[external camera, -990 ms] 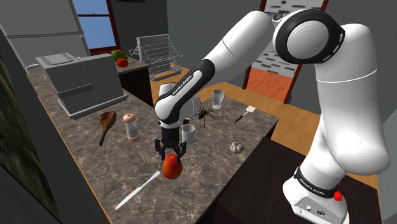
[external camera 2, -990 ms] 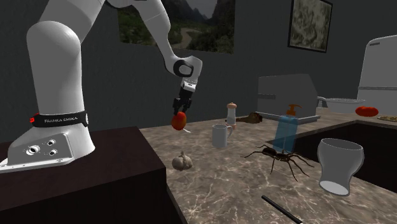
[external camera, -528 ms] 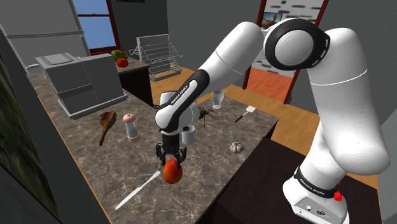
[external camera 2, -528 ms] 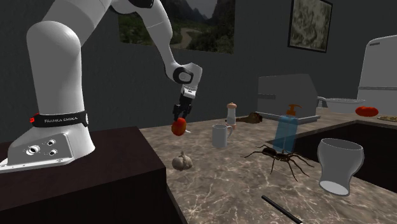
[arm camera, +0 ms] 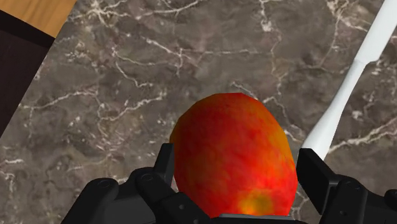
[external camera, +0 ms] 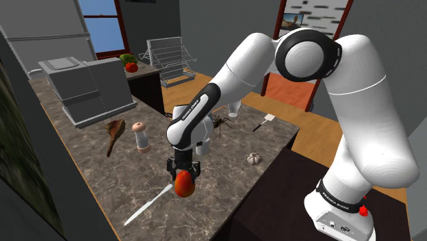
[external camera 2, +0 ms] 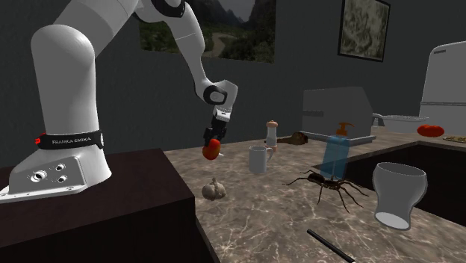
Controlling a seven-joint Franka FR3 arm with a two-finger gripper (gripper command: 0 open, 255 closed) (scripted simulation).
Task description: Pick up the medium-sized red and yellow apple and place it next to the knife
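The red and yellow apple (external camera: 183, 183) (external camera 2: 212, 148) sits low over the marbled counter (external camera: 89, 171), close beside the handle end of the white knife (external camera: 149, 203). My black gripper (external camera: 183, 176) (external camera 2: 213, 140) points straight down over it. In the wrist view the apple (arm camera: 232, 159) lies between the two fingers of the gripper (arm camera: 235, 175), which stand apart; a thin gap shows at one finger (arm camera: 315, 175). The knife (arm camera: 356, 83) runs just past that finger. The apple's underside is hidden, so contact with the counter cannot be told.
Behind the gripper stand a white mug (external camera: 202, 144), a salt shaker (external camera: 141, 135) and a wooden spoon (external camera: 114, 133). A garlic bulb (external camera: 254, 158), a spider (external camera: 220, 123), a glass (external camera: 235, 106) and a spatula (external camera: 263, 123) lie toward the shoulder view's right. The counter's front edge is near.
The arm has lowered the apple toward the counter beside the knife. The fingers, earlier clasped on the apple, now stand slightly off it.
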